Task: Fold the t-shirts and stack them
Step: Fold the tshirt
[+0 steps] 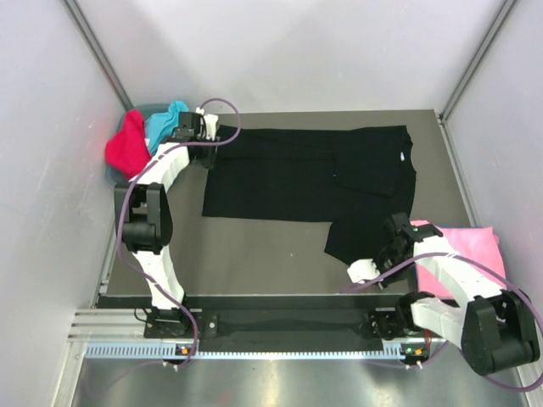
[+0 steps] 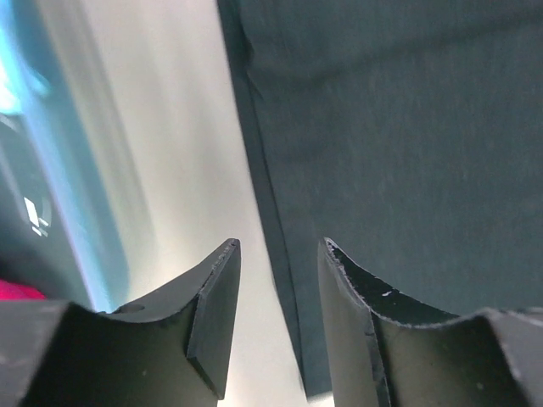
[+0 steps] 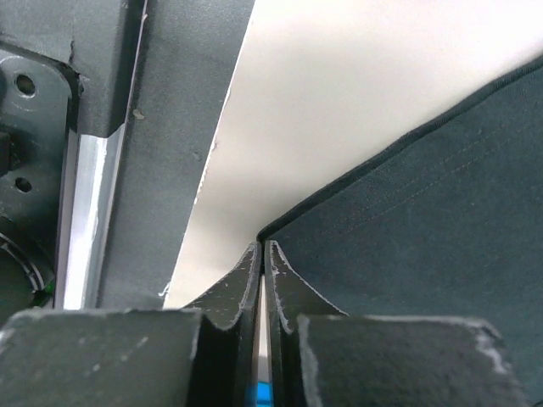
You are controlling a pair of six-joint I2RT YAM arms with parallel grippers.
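The left gripper [image 2: 280,246] stood with its fingers [image 2: 212,322] apart and nothing between them, over the hemmed edge of the black t-shirt [image 2: 407,153]. Pale table [image 2: 170,170] lay left of that edge. A blurred turquoise shape [image 2: 17,76] and a red patch [image 2: 17,291] occupied the far left.

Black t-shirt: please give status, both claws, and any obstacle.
Left claw open astride hem. Right claw shut on near corner. Black t-shirt partly folded, nothing on it.
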